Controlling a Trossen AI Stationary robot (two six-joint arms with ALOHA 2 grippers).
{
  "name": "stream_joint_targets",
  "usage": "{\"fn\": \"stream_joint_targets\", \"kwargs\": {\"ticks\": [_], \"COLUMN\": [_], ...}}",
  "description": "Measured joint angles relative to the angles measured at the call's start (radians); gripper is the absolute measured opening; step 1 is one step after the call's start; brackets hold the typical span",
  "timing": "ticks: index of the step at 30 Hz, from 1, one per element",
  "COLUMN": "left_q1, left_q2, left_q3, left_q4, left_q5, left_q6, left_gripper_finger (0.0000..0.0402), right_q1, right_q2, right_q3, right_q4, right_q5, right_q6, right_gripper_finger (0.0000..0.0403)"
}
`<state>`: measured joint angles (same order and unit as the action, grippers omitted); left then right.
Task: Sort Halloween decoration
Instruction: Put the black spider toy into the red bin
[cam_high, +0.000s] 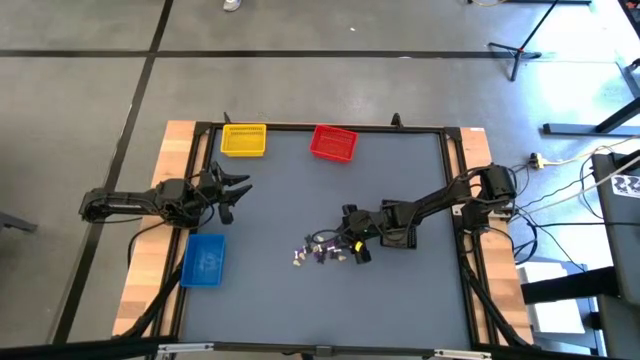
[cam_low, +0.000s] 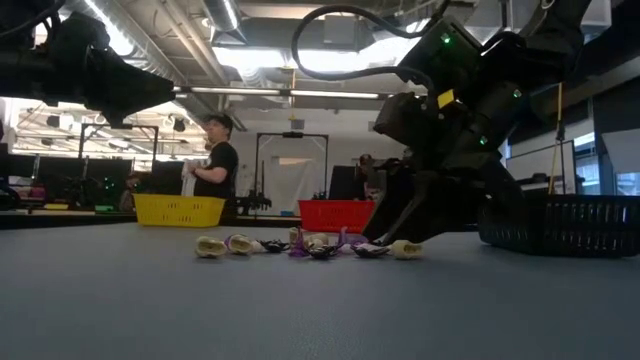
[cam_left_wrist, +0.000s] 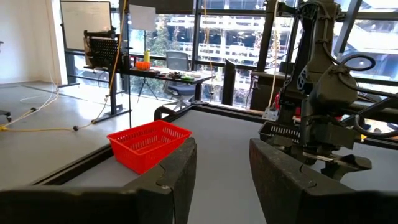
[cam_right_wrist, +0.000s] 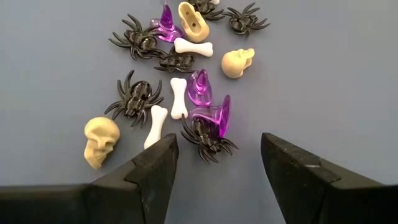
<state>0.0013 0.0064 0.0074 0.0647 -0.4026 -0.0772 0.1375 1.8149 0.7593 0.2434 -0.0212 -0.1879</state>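
Observation:
The Halloween decoration (cam_right_wrist: 179, 93) is a loose pile of tiny trinkets lying on the grey table: black spiders, purple witch hats, white bones and tan skulls. The pile also shows in the high view (cam_high: 318, 251) and in the low view (cam_low: 300, 244). My right gripper (cam_right_wrist: 214, 163) is open and low over the pile's right edge (cam_high: 356, 243), its fingers standing on either side of a purple hat (cam_right_wrist: 215, 117) and a spider (cam_right_wrist: 207, 134) without touching them. My left gripper (cam_high: 233, 192) is open and held above the table's left side, facing the right arm (cam_left_wrist: 323, 118).
A yellow bin (cam_high: 243, 140) and a red bin (cam_high: 334, 143) stand at the table's far edge, and a blue bin (cam_high: 205, 260) at its left. A black bin (cam_low: 565, 222) sits beside the right arm. A person (cam_low: 215, 160) stands in the room beyond.

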Motion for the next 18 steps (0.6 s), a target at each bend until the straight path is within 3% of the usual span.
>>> {"fn": "stream_joint_targets", "kwargs": {"ticks": [11, 18], "left_q1": [0.0, 0.0], "left_q2": [0.0, 0.0], "left_q3": [0.0, 0.0], "left_q4": [0.0, 0.0], "left_q5": [0.0, 0.0], "left_q6": [0.0, 0.0], "left_gripper_finger": [0.0142, 0.0142], "right_q1": [0.001, 0.001], "right_q2": [0.002, 0.002], "right_q3": [-0.001, -0.002], "right_q4": [-0.004, -0.004], "right_q5": [-0.007, -0.007], "right_q6": [0.0, 0.0], "right_gripper_finger": [0.0154, 0.0132]}}
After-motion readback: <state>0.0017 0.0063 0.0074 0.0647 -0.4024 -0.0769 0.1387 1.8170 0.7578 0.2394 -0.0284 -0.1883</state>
